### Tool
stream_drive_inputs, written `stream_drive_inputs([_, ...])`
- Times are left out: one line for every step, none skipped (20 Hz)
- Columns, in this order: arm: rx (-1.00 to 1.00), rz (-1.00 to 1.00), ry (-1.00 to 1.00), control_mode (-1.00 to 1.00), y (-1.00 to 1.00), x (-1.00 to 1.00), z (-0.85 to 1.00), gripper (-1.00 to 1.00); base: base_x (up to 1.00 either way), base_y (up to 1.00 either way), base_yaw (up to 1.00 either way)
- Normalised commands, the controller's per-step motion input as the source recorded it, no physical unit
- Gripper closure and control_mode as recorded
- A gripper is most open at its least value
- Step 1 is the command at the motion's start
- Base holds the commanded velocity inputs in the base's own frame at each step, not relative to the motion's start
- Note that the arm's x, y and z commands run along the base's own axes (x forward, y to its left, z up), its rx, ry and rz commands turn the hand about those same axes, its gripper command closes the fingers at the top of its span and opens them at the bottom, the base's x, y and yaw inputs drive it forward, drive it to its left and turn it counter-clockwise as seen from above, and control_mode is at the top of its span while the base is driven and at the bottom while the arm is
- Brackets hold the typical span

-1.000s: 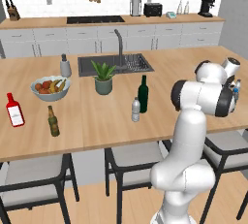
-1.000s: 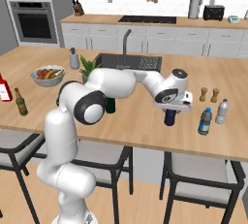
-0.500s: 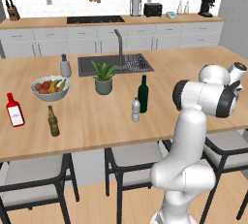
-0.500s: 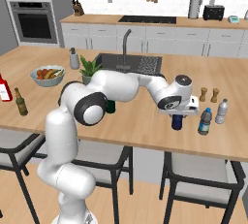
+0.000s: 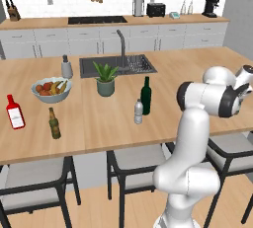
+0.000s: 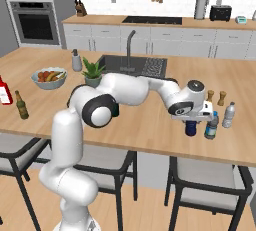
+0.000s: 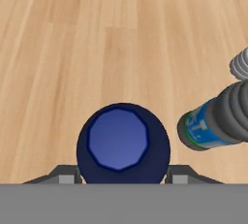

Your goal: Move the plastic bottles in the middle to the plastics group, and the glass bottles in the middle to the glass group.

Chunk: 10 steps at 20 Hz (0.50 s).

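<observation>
at the right end of the tabletop (image 6: 150, 130) your gripper (image 6: 192, 120) has its jaws pinching the dark blue bottle (image 7: 123, 143), just beside the water bottle (image 6: 211, 126). set it down upright before letting go, don't bump that neighbour. wooden shakers (image 6: 215, 96) sit behind. green bottle (image 5: 146, 95) and white-capped bottle (image 5: 139, 112) wait mid-tabletop.

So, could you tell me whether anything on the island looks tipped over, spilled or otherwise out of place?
Nothing stands out. Every bottle I can see is upright and nothing is spilled. The dark blue bottle sits between the gripper's fingers beside the water bottle, while the green bottle and white-capped bottle wait mid-counter.
</observation>
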Motion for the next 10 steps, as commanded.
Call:
stream_drive_inputs([0.00,0.00,0.00,-1.00,-0.21,0.00,-0.04,1.00,0.00,0.00,0.00])
stream_drive_inputs([0.00,0.00,0.00,-1.00,-0.16,-0.01,-0.04,1.00,0.00,0.00,0.00])
stream_drive_inputs([0.00,0.00,0.00,-1.00,-0.09,-0.01,-0.04,1.00,0.00,0.00,0.00])
stream_drive_inputs([0.00,0.00,0.00,-1.00,-0.06,0.00,-0.04,1.00,0.00,0.00,0.00])
stream_drive_inputs([0.00,0.00,0.00,-1.00,-0.06,0.00,-0.06,1.00,0.00,0.00,0.00])
stream_drive_inputs([0.00,0.00,0.00,-1.00,-0.06,0.00,-0.09,1.00,0.00,0.00,0.00])
stream_drive_inputs([0.00,0.00,0.00,-1.00,-0.04,0.00,-0.14,1.00,0.00,0.00,0.00])
stream_drive_inputs([0.00,0.00,0.00,-1.00,-0.04,-0.01,-0.18,1.00,0.00,0.00,0.00])
stream_drive_inputs([0.00,0.00,0.00,-1.00,-0.01,-0.01,-0.26,1.00,0.00,0.00,0.00])
stream_drive_inputs([0.00,0.00,0.00,-1.00,0.00,0.00,-0.35,1.00,0.00,0.00,0.00])
